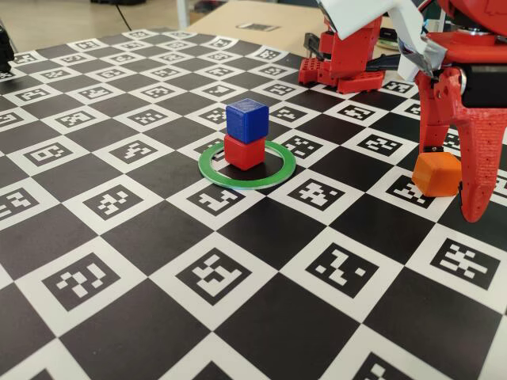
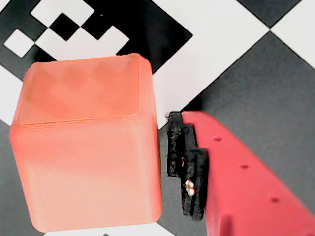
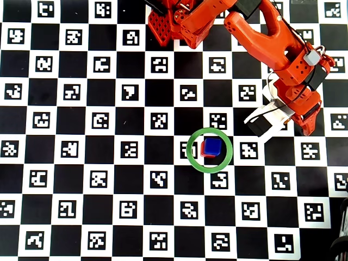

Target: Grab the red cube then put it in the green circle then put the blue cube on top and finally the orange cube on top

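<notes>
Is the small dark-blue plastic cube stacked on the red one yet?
Yes: the blue cube sits atop the red cube.

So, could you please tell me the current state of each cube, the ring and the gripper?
red cube: inside the green circle, bottom of stack.
blue cube: on top of the red cube.
orange cube: on the board, between the fingers, not stacked.
gripper: open around the orange cube.

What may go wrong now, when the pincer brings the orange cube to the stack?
1. The blue cube sits slightly twisted on the red cube, so a touch may topple it.
2. In the wrist view a gap shows between the finger and the orange cube; the grip may fail.
</notes>
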Controlling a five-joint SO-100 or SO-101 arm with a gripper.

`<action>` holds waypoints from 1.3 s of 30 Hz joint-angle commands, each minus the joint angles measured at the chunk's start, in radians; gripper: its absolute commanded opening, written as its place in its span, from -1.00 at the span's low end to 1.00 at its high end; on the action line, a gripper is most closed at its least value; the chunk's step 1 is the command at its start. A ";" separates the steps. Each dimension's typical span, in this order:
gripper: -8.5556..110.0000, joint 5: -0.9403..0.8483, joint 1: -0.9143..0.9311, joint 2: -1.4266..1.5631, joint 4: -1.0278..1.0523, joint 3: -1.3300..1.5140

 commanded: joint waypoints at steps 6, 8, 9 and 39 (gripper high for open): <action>-0.42 0.005 -0.002 0.029 -0.003 -0.087; -0.51 0.006 -0.002 0.029 -0.003 -0.087; -0.54 0.008 -0.002 0.029 -0.003 -0.087; -0.78 -0.078 0.558 0.189 0.630 -0.606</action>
